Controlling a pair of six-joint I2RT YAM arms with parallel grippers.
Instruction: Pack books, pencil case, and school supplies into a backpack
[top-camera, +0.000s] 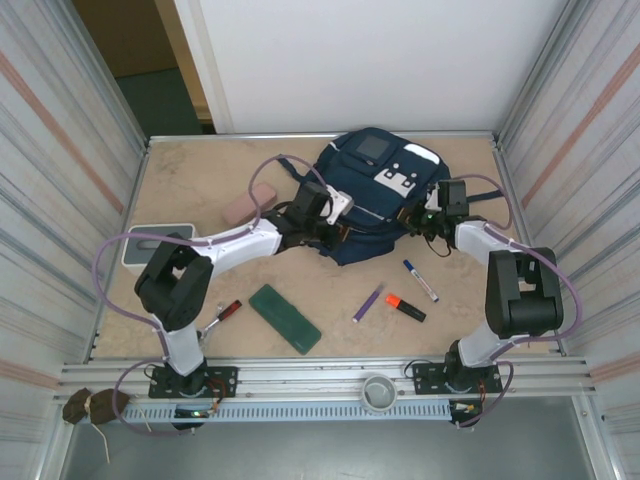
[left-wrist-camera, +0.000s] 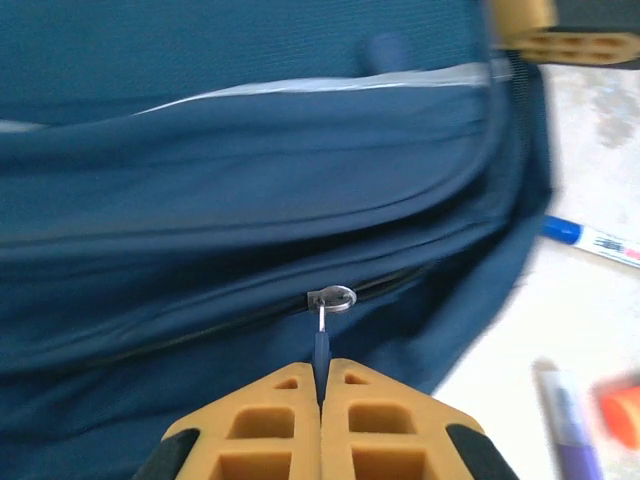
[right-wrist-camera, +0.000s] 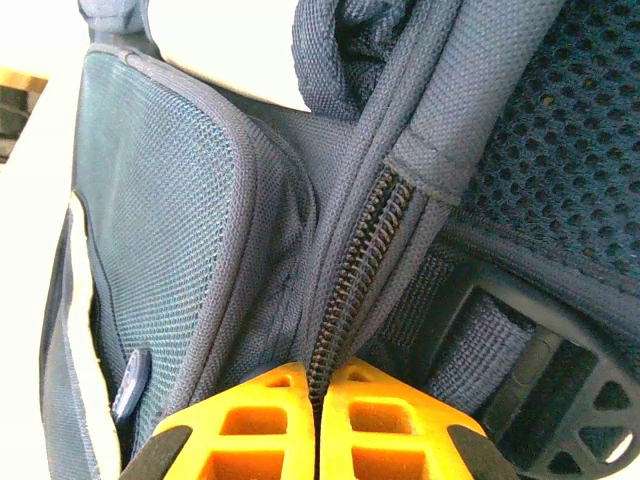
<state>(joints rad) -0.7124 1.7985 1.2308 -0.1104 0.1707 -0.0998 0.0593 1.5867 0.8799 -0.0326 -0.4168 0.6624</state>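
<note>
The navy backpack lies at the back middle of the table. My left gripper is at its front edge, shut on the blue zipper pull under the metal ring; the zip looks closed. At the bag's right side, my right gripper is shut on the zipper seam. On the table in front lie a purple pen, an orange highlighter and a white marker with a blue cap. The green pencil case lies nearer the left arm. The books are out of view.
A pink block lies left of the bag, and a grey-white box sits at the left edge. A red-handled tool rests by the left arm's base. Striped curtains enclose the table on both sides.
</note>
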